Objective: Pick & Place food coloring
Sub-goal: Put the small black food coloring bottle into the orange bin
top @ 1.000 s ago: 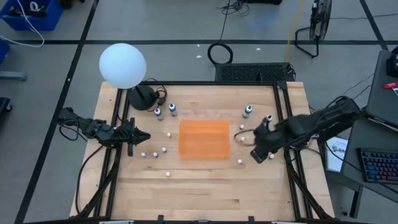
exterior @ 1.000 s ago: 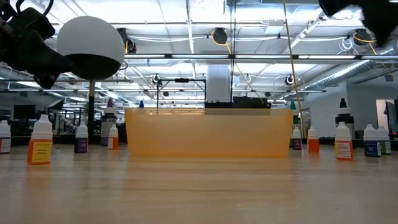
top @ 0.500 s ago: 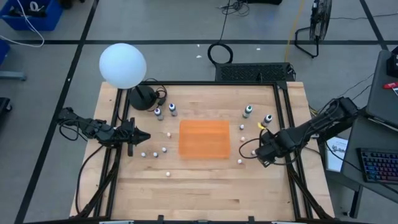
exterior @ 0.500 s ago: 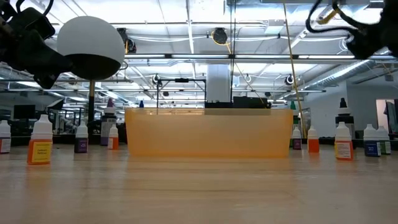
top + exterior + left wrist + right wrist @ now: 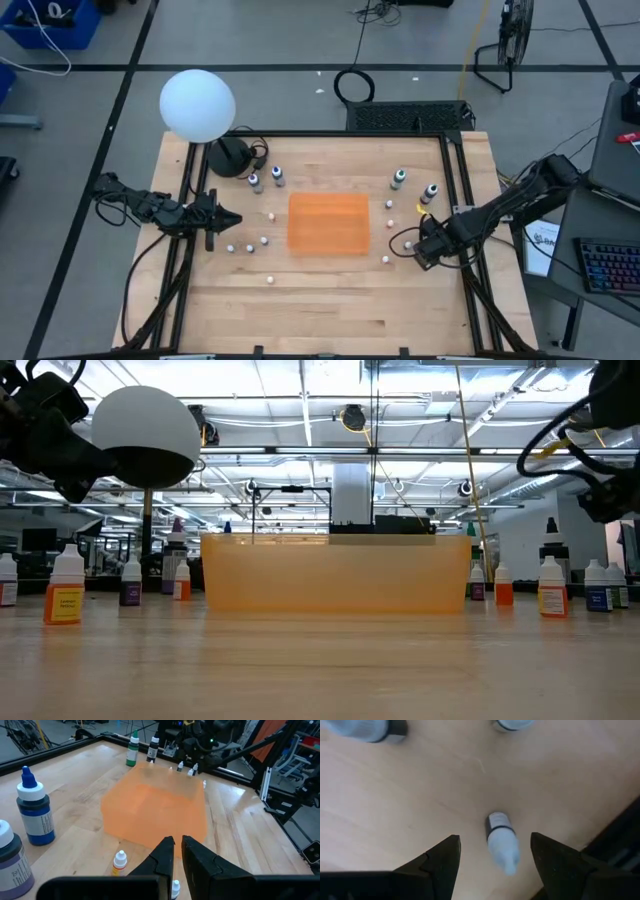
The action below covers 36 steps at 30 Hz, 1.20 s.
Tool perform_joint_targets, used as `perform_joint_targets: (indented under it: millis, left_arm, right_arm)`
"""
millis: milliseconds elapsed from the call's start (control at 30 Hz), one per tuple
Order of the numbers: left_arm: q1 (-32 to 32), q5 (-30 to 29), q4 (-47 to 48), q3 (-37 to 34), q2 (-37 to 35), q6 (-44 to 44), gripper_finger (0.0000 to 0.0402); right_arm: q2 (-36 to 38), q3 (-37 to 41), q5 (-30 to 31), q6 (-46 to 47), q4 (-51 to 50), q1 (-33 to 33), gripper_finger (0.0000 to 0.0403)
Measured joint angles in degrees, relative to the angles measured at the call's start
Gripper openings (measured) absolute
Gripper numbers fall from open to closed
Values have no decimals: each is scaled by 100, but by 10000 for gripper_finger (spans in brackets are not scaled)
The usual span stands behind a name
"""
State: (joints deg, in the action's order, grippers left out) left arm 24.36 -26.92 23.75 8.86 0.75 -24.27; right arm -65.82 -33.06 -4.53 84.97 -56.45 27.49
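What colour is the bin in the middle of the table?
Orange. The bin shows best in the high view, a plain translucent orange.

Two bottles cut off at right wrist view's edge; labels unreadable.

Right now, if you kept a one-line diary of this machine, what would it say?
right gripper: open, above small bottle standing on table | left gripper: shut, waiting left of orange bin | nothing held
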Motion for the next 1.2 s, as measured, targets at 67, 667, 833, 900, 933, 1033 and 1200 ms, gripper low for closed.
perform_joint_targets:
  millis: [67, 667, 833, 900, 933, 1033, 1200]
  left_arm:
    - [0, 0, 0, 0, -1, 0, 42]
    - [-1, 0, 2, 0, -1, 0, 42]
    - [0, 0, 0, 0, -1, 0, 42]
    - [0, 0, 2, 0, 0, 0, 42]
    - [0, 0, 0, 0, 0, 0, 42]
    - [0, 0, 2, 0, -2, 0, 42]
    - [0, 0, 2, 0, -2, 0, 42]
  right_arm:
    - [0, 108, 7, -9, 144, 0, 228]
    - [9, 564, 133, 102, 703, 2, 213]
    - [4, 566, 174, 142, 720, 2, 164]
    - [0, 569, 191, 149, 726, 2, 141]
    - [0, 569, 195, 148, 724, 2, 129]
    - [0, 569, 257, 149, 723, 2, 98]
    - [2, 524, 305, 47, 715, 1, 57]
